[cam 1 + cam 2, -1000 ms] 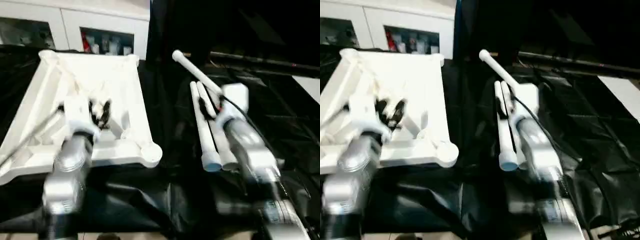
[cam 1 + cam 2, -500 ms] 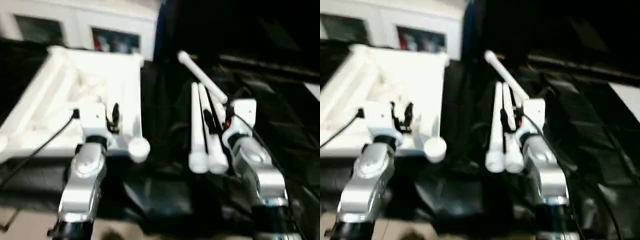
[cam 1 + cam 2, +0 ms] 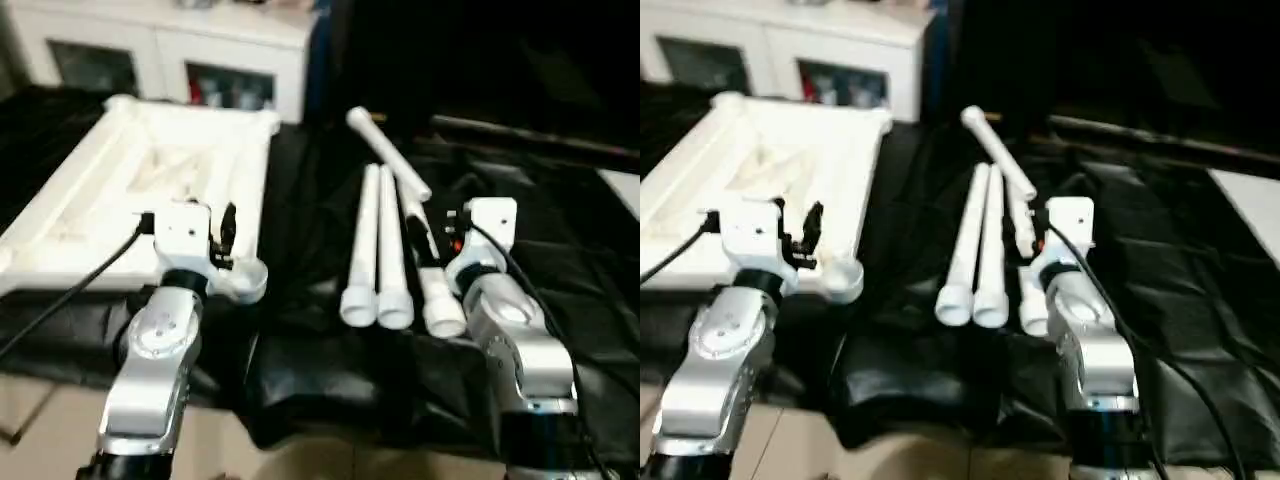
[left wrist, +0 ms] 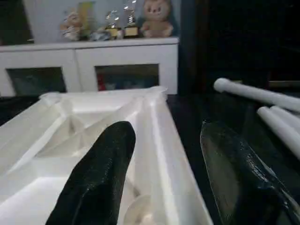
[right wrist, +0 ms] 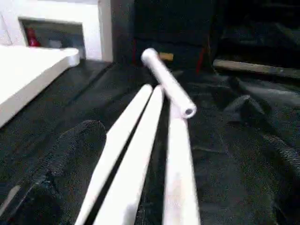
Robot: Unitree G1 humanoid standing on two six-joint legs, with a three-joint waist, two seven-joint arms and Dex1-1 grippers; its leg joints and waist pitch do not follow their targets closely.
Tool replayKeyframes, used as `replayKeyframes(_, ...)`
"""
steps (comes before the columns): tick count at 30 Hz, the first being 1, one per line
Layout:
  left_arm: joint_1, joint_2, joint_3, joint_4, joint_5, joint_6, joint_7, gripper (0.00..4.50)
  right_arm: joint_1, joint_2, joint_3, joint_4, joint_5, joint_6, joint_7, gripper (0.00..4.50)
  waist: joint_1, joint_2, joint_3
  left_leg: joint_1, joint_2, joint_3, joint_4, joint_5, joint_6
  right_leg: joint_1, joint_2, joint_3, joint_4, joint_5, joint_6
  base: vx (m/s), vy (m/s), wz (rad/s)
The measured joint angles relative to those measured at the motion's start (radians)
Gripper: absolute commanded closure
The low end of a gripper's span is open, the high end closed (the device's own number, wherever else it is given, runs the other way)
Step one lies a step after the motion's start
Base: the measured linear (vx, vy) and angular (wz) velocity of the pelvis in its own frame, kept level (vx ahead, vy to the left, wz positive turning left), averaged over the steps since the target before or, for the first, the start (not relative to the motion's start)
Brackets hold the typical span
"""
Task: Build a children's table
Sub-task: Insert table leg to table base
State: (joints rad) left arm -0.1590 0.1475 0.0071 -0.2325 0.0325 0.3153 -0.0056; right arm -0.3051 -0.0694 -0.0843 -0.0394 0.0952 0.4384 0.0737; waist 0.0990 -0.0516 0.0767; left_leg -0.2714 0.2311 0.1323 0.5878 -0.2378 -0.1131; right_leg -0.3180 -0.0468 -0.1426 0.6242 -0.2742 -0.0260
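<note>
Left eye view: assembly is sitting at its start, no leg fitted yet. Tabletop is lying underside up on the left of the black-draped worktop, glossy white plastic, ribbed, round socket at the near corner. Four tapered white tube legs are lying close together to its right, one crossing the others. Left end effector is hovering half open over the near rim, holding nothing. Right end effector is gaping wide above the legs, not gripping. Next, probably: closing on a leg and carrying it to a socket.
</note>
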Motion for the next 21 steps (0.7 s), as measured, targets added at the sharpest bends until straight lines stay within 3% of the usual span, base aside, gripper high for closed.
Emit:
replayKeyframes(1, 0.000, 0.006, -0.001, 0.000, 0.000, 0.005, -0.002, 1.87, 0.001, 0.000, 0.000, -0.010, 0.001, 0.000, 0.000, 0.00, -0.002, -0.002, 0.002, 0.009, -0.004, 0.004, 0.000, 0.000, 0.000, 0.005, -0.013, 0.002, 0.028, -0.017, -0.002, 0.006, 0.056, -0.27)
replayKeyframes(2, 0.001, 0.007, 0.000, -0.001, 0.000, 0.007, -0.004, 1.87, 0.005, -0.004, -0.002, -0.026, 0.005, 0.003, 0.000, 0.00, -0.005, -0.022, -0.003, 0.025, -0.012, 0.018, 0.005, -0.001, -0.002, 0.015, -0.027, 0.031, 0.054, -0.024, 0.002, 0.000, 0.000, 0.00)
replayKeyframes(3, 0.008, 0.003, 0.000, -0.001, 0.000, 0.010, -0.005, 1.87, 0.006, -0.007, -0.003, -0.031, 0.009, 0.004, 0.000, 0.00, -0.005, -0.031, -0.004, 0.036, -0.016, 0.022, 0.008, -0.012, -0.011, 0.013, -0.028, 0.037, 0.058, -0.021, 0.003, 0.141, -0.044, -0.12)
replayKeyframes(4, 0.014, -0.004, -0.003, -0.002, 0.000, 0.014, -0.009, 1.87, 0.009, -0.015, -0.005, -0.034, 0.010, 0.005, 0.001, 0.00, -0.001, -0.035, -0.010, 0.033, -0.026, 0.019, 0.013, -0.029, -0.001, 0.023, -0.024, 0.039, 0.056, -0.022, 0.000, 0.141, -0.044, -0.12)
replayKeyframes(5, 0.020, -0.016, -0.015, -0.007, 0.000, 0.019, -0.012, 1.87, 0.012, -0.037, -0.005, -0.037, 0.004, 0.004, 0.004, 0.00, 0.013, -0.028, -0.011, 0.017, -0.027, 0.016, 0.040, -0.051, 0.035, 0.023, -0.021, 0.041, 0.051, -0.023, -0.001, 0.122, -0.033, -0.11)
replayKeyframes(7, 0.029, -0.027, -0.044, -0.019, 0.000, 0.027, -0.016, 1.87, 0.037, -0.057, -0.013, -0.034, -0.013, 0.006, 0.008, 0.00, 0.021, -0.016, -0.013, -0.018, -0.045, 0.006, 0.053, -0.057, 0.069, 0.024, -0.010, 0.041, 0.035, -0.023, 0.000, 0.105, 0.003, 0.06)
replayKeyframes(8, 0.030, -0.029, -0.050, -0.031, 0.000, 0.032, -0.017, 1.87, 0.043, -0.062, -0.017, -0.029, -0.019, 0.010, 0.011, 0.00, 0.020, 0.000, -0.017, -0.057, -0.055, -0.010, 0.066, -0.039, 0.098, 0.033, -0.011, 0.009, 0.017, -0.020, 0.004, 0.107, 0.042, 0.33)
replayKeyframes(9, 0.033, -0.026, -0.047, -0.035, 0.000, 0.034, -0.017, 1.87, 0.043, -0.061, -0.016, -0.026, -0.022, 0.013, 0.012, 0.00, 0.021, 0.008, -0.019, -0.078, -0.056, -0.022, 0.067, -0.017, 0.121, 0.048, -0.011, -0.020, -0.003, -0.019, 0.006, 0.144, 0.072, 0.54)
replayKeyframes(10, 0.037, -0.021, -0.041, -0.036, 0.000, 0.037, -0.017, 1.87, 0.040, -0.054, -0.007, -0.027, -0.023, 0.014, 0.013, 0.00, 0.023, 0.011, -0.019, -0.082, -0.055, -0.030, 0.066, -0.012, 0.125, 0.066, -0.011, -0.042, -0.025, -0.017, 0.011, 0.144, 0.072, 0.54)
replayKeyframes(11, 0.039, -0.015, -0.030, -0.036, 0.000, 0.043, -0.015, 1.87, 0.030, -0.049, 0.009, -0.029, -0.023, 0.014, 0.016, 0.00, 0.010, 0.013, -0.020, -0.074, -0.064, -0.060, 0.054, -0.014, 0.119, 0.087, -0.010, -0.062, -0.052, -0.018, 0.015, 0.231, 0.053, 0.62)
replayKeyframes(12, 0.040, -0.014, -0.024, -0.036, 0.000, 0.046, -0.014, 1.87, 0.018, -0.044, 0.023, -0.030, -0.023, 0.014, 0.021, 0.00, 0.004, 0.009, -0.019, -0.072, -0.080, -0.077, 0.047, -0.016, 0.113, 0.088, -0.008, -0.060, -0.050, -0.024, 0.017, 0.264, 0.026, 0.62)
replayKeyframes(13, 0.044, -0.008, -0.011, -0.037, 0.001, 0.049, -0.012, 1.87, 0.002, -0.039, 0.040, -0.032, -0.022, 0.015, 0.024, 0.00, -0.004, 0.004, -0.020, -0.069, -0.107, -0.104, 0.044, -0.019, 0.110, 0.067, -0.009, -0.031, 0.018, -0.047, 0.004, 0.264, 0.026, 0.62)
replayKeyframes(14, 0.047, -0.004, 0.001, -0.036, 0.002, 0.053, -0.011, 1.87, -0.004, -0.037, 0.052, -0.039, -0.019, 0.014, 0.025, 0.00, -0.014, 0.001, -0.022, -0.062, -0.137, -0.134, 0.045, -0.026, 0.116, 0.029, -0.005, 0.010, 0.112, -0.065, 0.010, 0.204, 0.013, 0.60)
replayKeyframes(15, 0.047, -0.006, 0.001, -0.039, 0.002, 0.053, -0.011, 1.87, -0.004, -0.038, 0.052, -0.039, -0.019, 0.014, 0.023, 0.00, -0.016, -0.002, -0.024, -0.058, -0.155, -0.154, 0.044, -0.031, 0.124, -0.006, 0.007, 0.039, 0.147, -0.073, 0.023, 0.165, -0.019, 0.52)
replayKeyframes(16, 0.048, -0.009, 0.000, -0.043, 0.002, 0.053, -0.011, 1.87, -0.003, -0.037, 0.047, -0.038, -0.013, 0.014, 0.022, 0.00, -0.021, -0.010, -0.027, -0.055, -0.173, -0.165, 0.043, -0.036, 0.130, -0.045, 0.008, 0.059, 0.154, -0.076, 0.034, 0.165, -0.019, 0.52)
replayKeyframes(17, 0.053, -0.014, 0.000, -0.056, 0.002, 0.053, -0.011, 1.87, -0.004, -0.025, 0.032, -0.038, -0.001, 0.014, 0.019, 0.00, -0.019, -0.031, -0.028, -0.047, -0.184, -0.142, 0.041, -0.043, 0.119, -0.097, 0.002, 0.090, 0.139, -0.059, 0.047, 0.142, -0.040, 0.28)
replayKeyframes(18, 0.054, -0.018, -0.002, -0.061, 0.001, 0.050, -0.011, 1.87, -0.002, -0.020, 0.021, -0.037, 0.008, 0.014, 0.018, 0.00, -0.020, -0.049, -0.027, -0.041, -0.198, -0.122, 0.045, -0.050, 0.110, -0.119, -0.011, 0.113, 0.079, -0.026, 0.045, 0.136, -0.068, 0.12)
replayKeyframes(19, 0.053, -0.024, -0.007, -0.065, 0.001, 0.050, -0.011, 1.87, -0.001, -0.022, 0.007, -0.036, 0.014, 0.015, 0.016, 0.00, -0.021, -0.073, -0.022, -0.042, -0.204, -0.093, 0.058, -0.061, 0.105, -0.123, -0.022, 0.141, 0.058, 0.076, 0.024, 0.136, -0.068, 0.12)
replayKeyframes(20, 0.056, -0.040, -0.026, -0.062, 0.001, 0.055, -0.012, 1.87, 0.016, -0.035, -0.016, -0.032, 0.015, 0.017, 0.011, 0.00, -0.015, -0.071, -0.019, -0.044, -0.190, -0.067, 0.079, -0.072, 0.141, -0.112, -0.005, 0.159, 0.056, 0.061, 0.031, 0.098, -0.069, 0.30)
replayKeyframes(21, 0.059, -0.042, -0.045, -0.063, 0.000, 0.055, -0.014, 1.87, 0.017, -0.039, -0.033, -0.026, 0.015, 0.019, 0.007, 0.00, -0.008, -0.071, -0.018, -0.044, -0.180, -0.068, 0.078, -0.064, 0.139, -0.106, 0.000, 0.159, 0.049, 0.068, 0.019, 0.082, -0.057, 0.21)
